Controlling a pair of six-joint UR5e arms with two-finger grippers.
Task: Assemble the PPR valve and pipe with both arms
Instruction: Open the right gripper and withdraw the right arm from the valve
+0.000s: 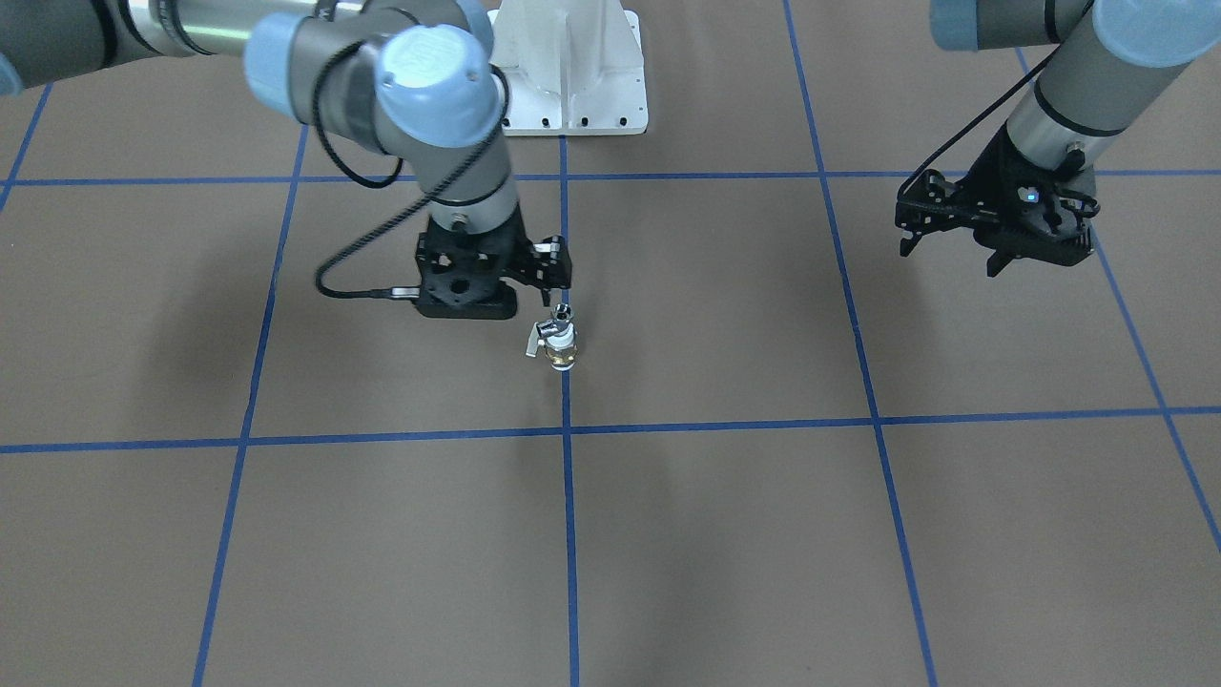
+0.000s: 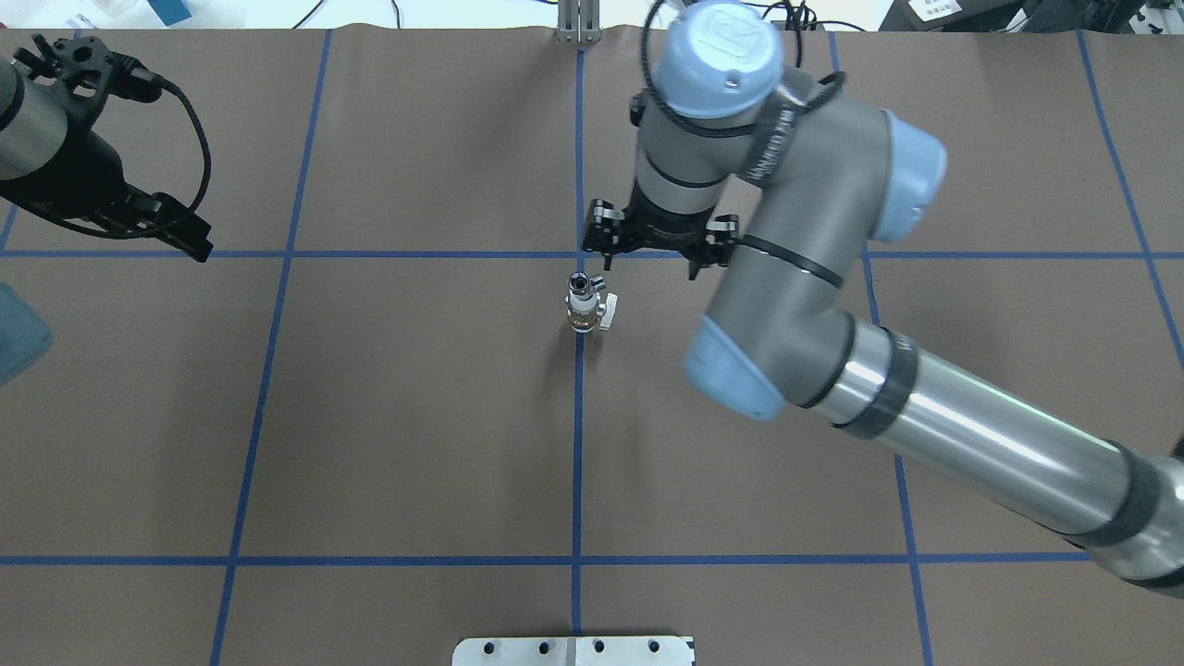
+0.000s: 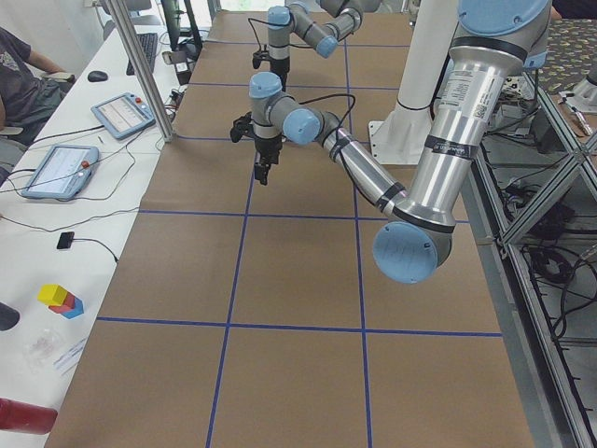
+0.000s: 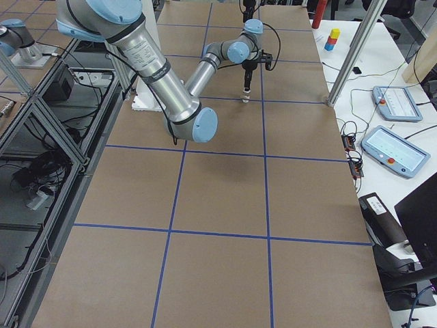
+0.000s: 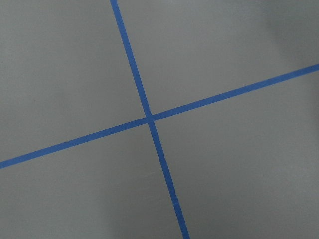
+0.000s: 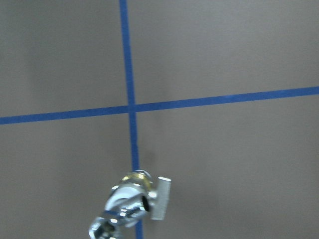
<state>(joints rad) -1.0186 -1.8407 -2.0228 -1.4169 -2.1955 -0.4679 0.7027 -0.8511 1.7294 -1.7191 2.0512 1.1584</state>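
The PPR valve [image 1: 561, 345] stands upright on the centre blue tape line, brass middle low, pale lever out to one side. The pipe [image 1: 563, 312] sits in its top collar, round mouth upward [image 2: 580, 280]. My right gripper [image 2: 661, 246] hangs open just beyond the valve [image 2: 585, 313] and does not touch it. The right wrist view shows the valve [image 6: 135, 196] at its bottom edge with no fingers around it. My left gripper [image 1: 954, 250] hovers open and empty, far off over bare mat. The left wrist view holds only tape lines.
The white bolted pedestal [image 1: 572, 76] stands at the robot's side of the brown mat, which is crossed by a blue tape grid. A side bench with tablets [image 3: 56, 168] and coloured blocks [image 3: 61, 301] runs along the far edge, a person [image 3: 19, 75] seated there.
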